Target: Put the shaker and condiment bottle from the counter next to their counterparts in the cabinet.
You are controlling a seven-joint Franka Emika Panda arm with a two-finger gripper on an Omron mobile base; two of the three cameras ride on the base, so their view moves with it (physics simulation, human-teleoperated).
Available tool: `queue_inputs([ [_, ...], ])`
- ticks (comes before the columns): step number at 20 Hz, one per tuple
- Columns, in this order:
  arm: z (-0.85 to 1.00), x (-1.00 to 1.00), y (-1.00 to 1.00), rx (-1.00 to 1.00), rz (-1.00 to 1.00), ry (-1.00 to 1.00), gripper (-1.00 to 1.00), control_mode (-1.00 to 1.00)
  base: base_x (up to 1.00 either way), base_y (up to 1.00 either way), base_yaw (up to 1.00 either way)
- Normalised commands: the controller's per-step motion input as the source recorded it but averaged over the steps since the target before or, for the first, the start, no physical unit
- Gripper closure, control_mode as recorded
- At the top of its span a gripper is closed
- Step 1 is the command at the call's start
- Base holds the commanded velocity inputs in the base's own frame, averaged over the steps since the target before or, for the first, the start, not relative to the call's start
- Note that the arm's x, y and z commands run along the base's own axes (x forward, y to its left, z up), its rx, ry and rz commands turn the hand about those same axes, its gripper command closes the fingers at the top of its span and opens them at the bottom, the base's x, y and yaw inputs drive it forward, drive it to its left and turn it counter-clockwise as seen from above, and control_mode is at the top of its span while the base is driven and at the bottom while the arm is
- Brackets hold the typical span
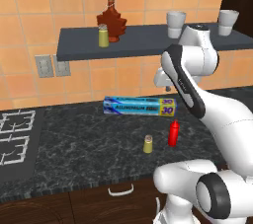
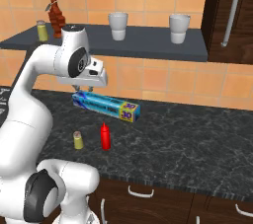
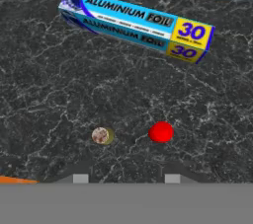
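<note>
On the speckled black counter stand the small olive-yellow shaker and, just to its right, the slim red condiment bottle. My gripper hangs well above them, pointing down, open, with nothing between its tips. On the dark shelf slab of the cabinet the counterparts stand at the left end: a second shaker and a maple-leaf-shaped brown bottle.
A blue aluminium foil box lies on the counter behind the two items. Two white cups stand on the shelf's right part. A stove grate is at the left, and a dark wood door at the right.
</note>
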Motion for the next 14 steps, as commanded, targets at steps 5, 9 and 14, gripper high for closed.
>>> queue_inputs([
  [5,0.0,-0.35,-0.26,0.1,-0.01,-0.14,-1.0,-1.0,0.0,0.0,0.0],
  [9,-0.11,-0.66,-0.86,0.34,-0.04,-0.31,-1.0,-1.0,0.0,0.0,0.0],
  [14,-0.11,-0.35,-0.64,0.16,0.0,-0.17,-1.0,-1.0,0.0,0.0,0.0],
])
